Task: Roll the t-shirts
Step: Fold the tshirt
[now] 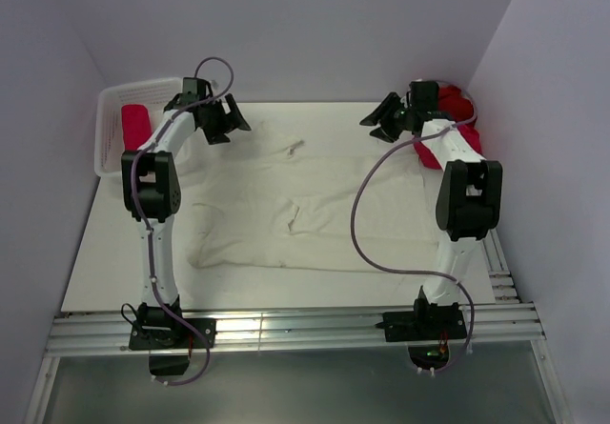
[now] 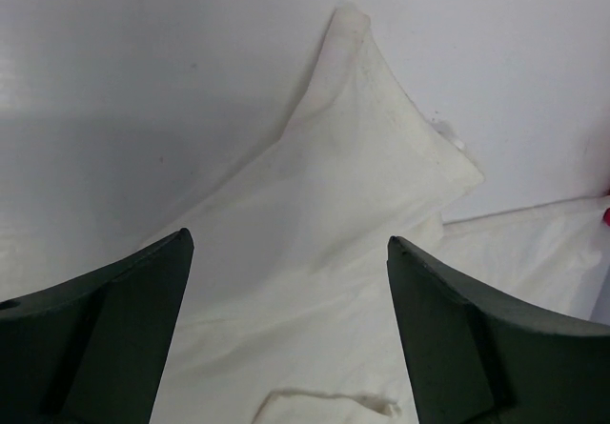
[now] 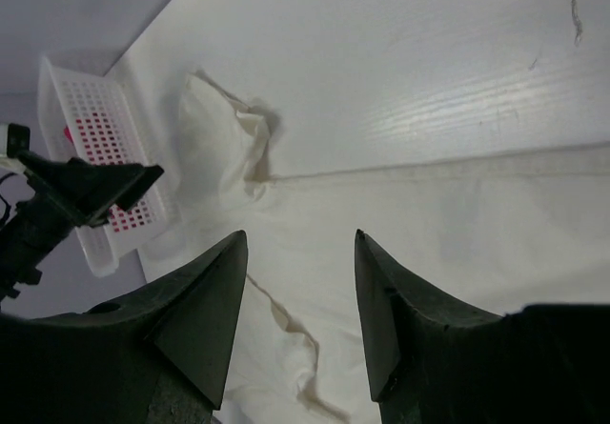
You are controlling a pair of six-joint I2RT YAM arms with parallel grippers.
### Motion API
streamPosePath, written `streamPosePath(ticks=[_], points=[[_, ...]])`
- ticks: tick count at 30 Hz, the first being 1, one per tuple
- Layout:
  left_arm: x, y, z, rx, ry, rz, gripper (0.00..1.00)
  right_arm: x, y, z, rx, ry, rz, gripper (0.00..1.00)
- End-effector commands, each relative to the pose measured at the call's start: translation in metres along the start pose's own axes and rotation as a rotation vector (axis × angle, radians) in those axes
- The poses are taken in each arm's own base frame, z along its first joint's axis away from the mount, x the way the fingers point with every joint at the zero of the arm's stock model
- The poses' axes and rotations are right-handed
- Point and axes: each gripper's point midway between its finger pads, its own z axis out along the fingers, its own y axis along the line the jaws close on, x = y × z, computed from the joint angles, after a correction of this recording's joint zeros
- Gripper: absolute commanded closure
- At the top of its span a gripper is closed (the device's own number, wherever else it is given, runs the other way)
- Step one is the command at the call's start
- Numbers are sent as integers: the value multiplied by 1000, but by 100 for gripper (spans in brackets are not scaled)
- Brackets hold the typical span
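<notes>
In the top view, at ten o'clock on the pale table (image 1: 114, 272), stands a white plastic mesh basket (image 1: 103, 143). A tight pink-red cloth roll (image 1: 135, 124) lies inside it, so I judge one shirt done. Just to the basket's three o'clock the left gripper (image 1: 224, 124) hangs over the far-left part of the spread shirt. Its jaws are spread wide and hold nothing. Its own camera shows a sleeve below and between the fingers, the sleeve's tip pointing to about one o'clock.

A cream-white soft cotton t-shirt (image 1: 315, 205) lies flat across the middle of the table, with shallow wrinkles and one small fold near its centre. It looks light, thin and limp, so it should crease, drag and bunch rather than slide as one piece, and a pinch may lift a single layer only. Taking hold along an edge, with both grippers well apart, would probably keep the roll even. The loose sleeve likely wants tucking in first.

At one o'clock the right gripper (image 1: 381, 127) hangs above the shirt's far-right edge. Its jaws are partly apart and empty, and cloth shows through the gap. At two o'clock, against the wall, sits a crumpled heap of red and pink t-shirts (image 1: 456, 110), not yet rolled
</notes>
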Motion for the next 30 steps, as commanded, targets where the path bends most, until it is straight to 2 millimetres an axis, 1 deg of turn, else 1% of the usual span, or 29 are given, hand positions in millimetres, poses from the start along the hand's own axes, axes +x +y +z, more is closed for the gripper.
streamPosePath(ticks=[1, 2, 3, 4, 6, 7, 11, 12, 13, 14, 15, 16, 20, 21, 23, 24, 27, 28, 29, 30], points=[[-21, -8, 18, 29, -78, 135, 11, 5, 2, -28, 6, -2, -56, 44], [-28, -12, 20, 48, -111, 154, 11, 7, 2, -31, 6, -1, -56, 44], [-30, -16, 21, 74, -132, 167, 11, 9, 1, -34, 11, 0, -57, 44], [-25, -15, 21, 88, -130, 173, 11, 10, 0, -39, 13, -5, -58, 44], [-33, -16, 22, 74, -167, 192, 11, 13, -3, -45, 22, -2, -58, 45], [-28, -12, 30, 63, -154, 197, 11, 12, -4, -51, 33, -14, -59, 45], [-26, -5, 45, 50, -135, 212, 15, 13, -5, -67, 37, -24, -58, 45], [-25, -4, 50, 53, -130, 214, 19, 15, -6, -69, 41, -23, -58, 45], [-24, -4, 52, 58, -127, 216, 22, 14, -4, -75, 40, -33, -65, 45], [-24, -3, 53, 57, -125, 218, 25, 14, -6, -78, 46, -35, -60, 45], [-24, -4, 55, 61, -124, 221, 28, 15, -9, -79, 53, -35, -57, 45], [-21, 0, 59, 54, -114, 221, 29, 15, -9, -83, 55, -41, -58, 46], [-13, 9, 68, 30, -98, 213, 30, 13, -24, -93, 103, -54, -36, 46], [-11, 10, 70, 30, -91, 211, 32, 11, -29, -95, 122, -60, -35, 46], [-8, 10, 73, 33, -88, 211, 38, 12, -40, -97, 175, -59, -35, 46], [-7, 10, 74, 36, -85, 212, 45, 10, -44, -99, 204, -67, -32, 46], [-6, 6, 77, 51, -83, 216, 55, 13, -60, -102, 281, -63, -18, 47], [-3, 5, 79, 55, -77, 219, 65, 14, -64, -102, 295, -60, -12, 47], [-2, 2, 80, 65, -75, 224, 70, 15, -67, -102, 301, -56, -6, 47], [-2, -1, 79, 75, -74, 234, 72, 16, -70, -102, 310, -51, -1, 47]])
